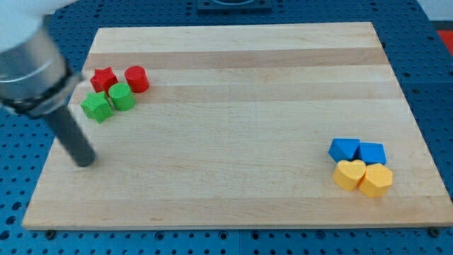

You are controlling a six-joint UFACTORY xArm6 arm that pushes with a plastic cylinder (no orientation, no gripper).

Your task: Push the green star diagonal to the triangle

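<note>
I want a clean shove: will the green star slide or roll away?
The green star probably slides; its flat, pointed form shouldn't roll. Touching the green cylinder, it may drag that along. My tip sits below it, so an off-centre push could spin it.

Light wooden counter (248, 120) with lengthwise grain, lying on a blue perforated base (435, 42) that shows along all four edges. Upper part of the view's left: a red star (103, 78) and a red cylinder (136, 78) side by side, the cylinder toward the view's right; a green cylinder (122, 97) sits just below the two, touching or nearly touching both. Lower part of the view's right: a blue block (372, 152), roughly cube-shaped, above a yellow hexagon (376, 180); a yellow heart (349, 173) adjoins the hexagon on the view's left. The two groups lie well apart.
</note>
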